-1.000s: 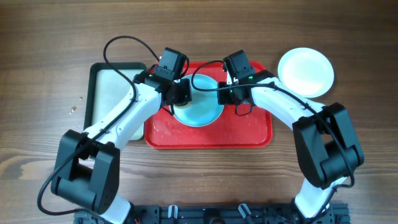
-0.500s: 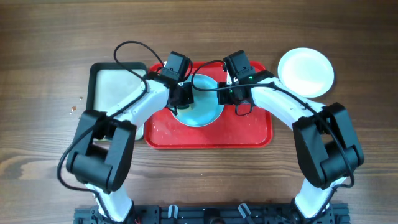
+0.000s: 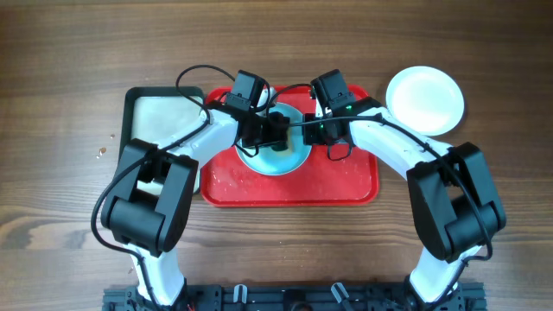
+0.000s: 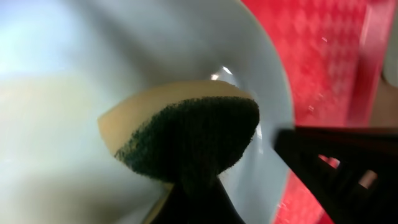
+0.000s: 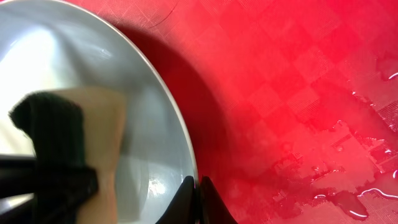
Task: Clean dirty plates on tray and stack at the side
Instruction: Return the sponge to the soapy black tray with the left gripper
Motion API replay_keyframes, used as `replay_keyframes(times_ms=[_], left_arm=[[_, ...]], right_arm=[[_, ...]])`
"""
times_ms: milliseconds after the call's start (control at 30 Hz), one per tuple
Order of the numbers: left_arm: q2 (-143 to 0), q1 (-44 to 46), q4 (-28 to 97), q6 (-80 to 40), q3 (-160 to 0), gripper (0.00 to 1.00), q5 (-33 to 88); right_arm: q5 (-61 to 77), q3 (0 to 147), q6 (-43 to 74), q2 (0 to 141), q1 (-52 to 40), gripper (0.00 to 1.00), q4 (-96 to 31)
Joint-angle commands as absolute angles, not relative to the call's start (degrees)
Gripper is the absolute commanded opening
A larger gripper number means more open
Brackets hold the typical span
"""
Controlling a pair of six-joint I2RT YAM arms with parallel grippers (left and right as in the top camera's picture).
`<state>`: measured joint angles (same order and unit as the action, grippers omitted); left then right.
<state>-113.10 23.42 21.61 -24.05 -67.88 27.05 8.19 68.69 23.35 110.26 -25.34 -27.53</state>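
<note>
Where the sponge (image 4: 180, 134) sits, the plate (image 4: 93, 50) is hidden.

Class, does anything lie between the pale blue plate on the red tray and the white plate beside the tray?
The right pincer and its arm, and the red plastic tray's floor and raised rim, lie between the pale blue round plate and the white round plate; the right pincer holds the blue plate's edge.

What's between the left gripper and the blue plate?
A yellow sponge with a dark scrubby side, held by the left gripper against the blue plate. The left wrist view shows it clearest.
</note>
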Motion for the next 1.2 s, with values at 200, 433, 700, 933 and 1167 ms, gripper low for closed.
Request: replay_keyframes(times_ms=[200, 433, 700, 933, 1167], left_arm=[[-102.8, 20.9, 26.3, -22.7, -67.5, 0.04, 27.2], [-92.6, 12.7, 42.4, -22.7, -67.5, 0.04, 1.6], [-94.4, -0.1, 49.1, -18.6, -66.4, 0.04, -8.0], [-96.8, -2.3, 42.3, -12.4, -60.9, 0.04, -8.1], [-96.8, -2.5, 41.3, -14.8, -60.1, 0.04, -8.0]], right_arm=[[10.4, 68.5, 24.1, 110.4, -25.9, 0.04, -27.0], [10.4, 68.5, 24.1, 110.4, -25.9, 0.04, -27.0], [10.4, 68.5, 24.1, 110.4, -25.9, 0.04, -26.9], [10.4, 68.5, 24.1, 110.4, -25.9, 0.04, -26.8], [10.3, 68.5, 24.0, 110.4, -25.9, 0.04, -26.6]])
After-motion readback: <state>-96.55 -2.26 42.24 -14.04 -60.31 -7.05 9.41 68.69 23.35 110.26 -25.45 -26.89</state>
